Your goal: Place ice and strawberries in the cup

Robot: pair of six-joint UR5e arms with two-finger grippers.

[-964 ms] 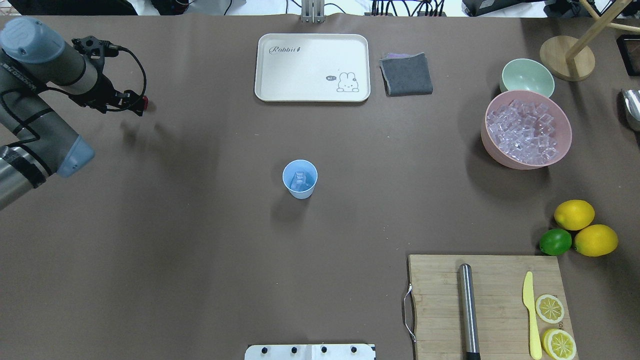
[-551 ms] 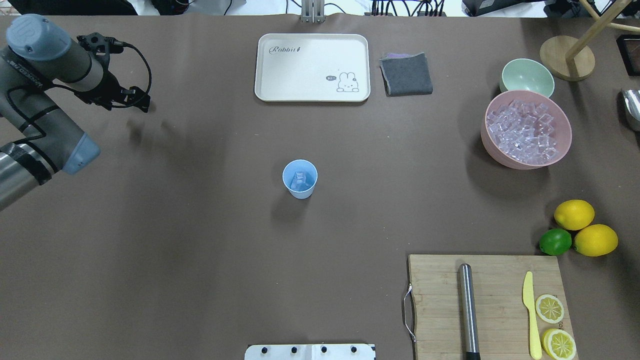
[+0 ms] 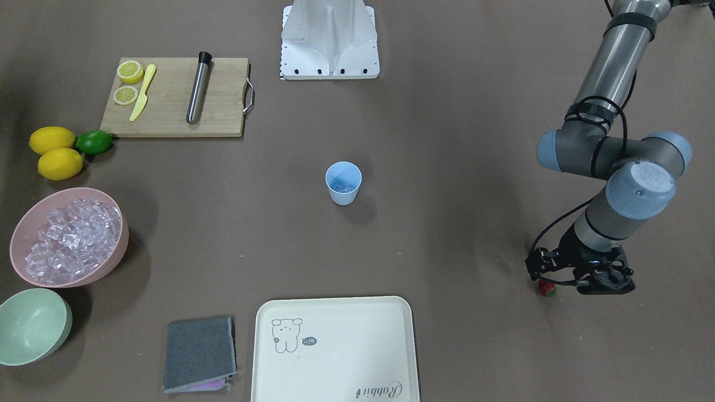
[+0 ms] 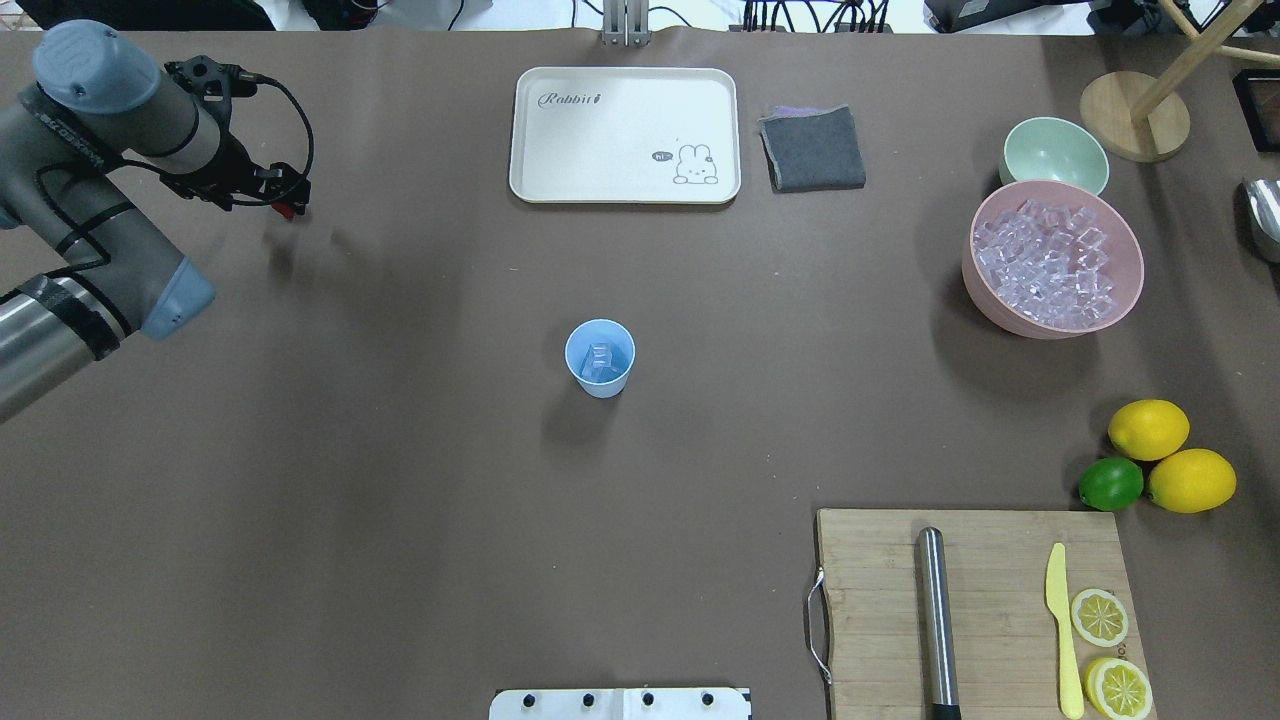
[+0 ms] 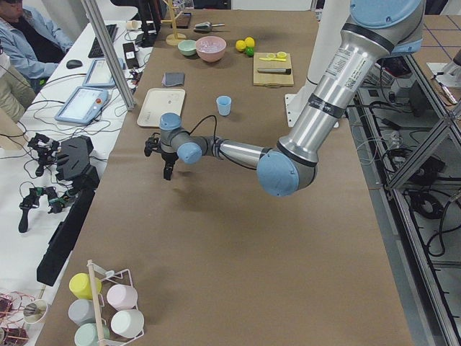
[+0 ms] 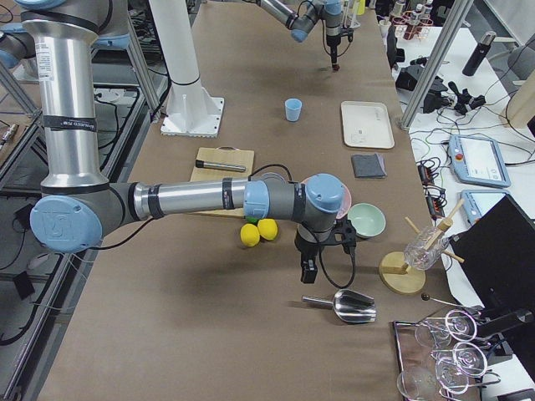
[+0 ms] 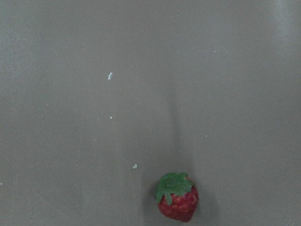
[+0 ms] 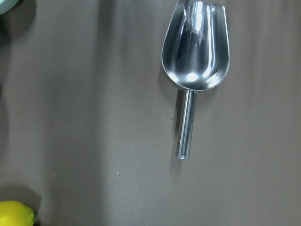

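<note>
- The strawberry [image 7: 177, 197] is lying on the surface at the robot's far left, well apart from the cup [image 4: 612, 385], which is already holding ice [image 4: 598, 357].
- The left gripper [image 4: 283, 195] is hovering just beside the berry; I cannot tell whether its fingers are released or clenched.
- The berry is looking tiny, light, soft and prone to rolling, so it is probably calling for a gentle pinch across the red body, below the leafy cap.
- The right gripper [image 6: 307, 269] is hanging near a metal scoop [image 8: 195, 47]; its fingers' state cannot be told.

Light blue cup [image 4: 600, 388], red green-capped strawberry [image 7: 177, 197], pink bowl [image 4: 972, 282] of clear ice [image 4: 1045, 265]

Rabbit tray [image 4: 625, 135], grey cloth [image 4: 812, 148], green bowl [image 4: 1054, 155], lemons [image 4: 1148, 429], cutting board [image 4: 872, 600], metal scoop [image 8: 195, 52]
</note>
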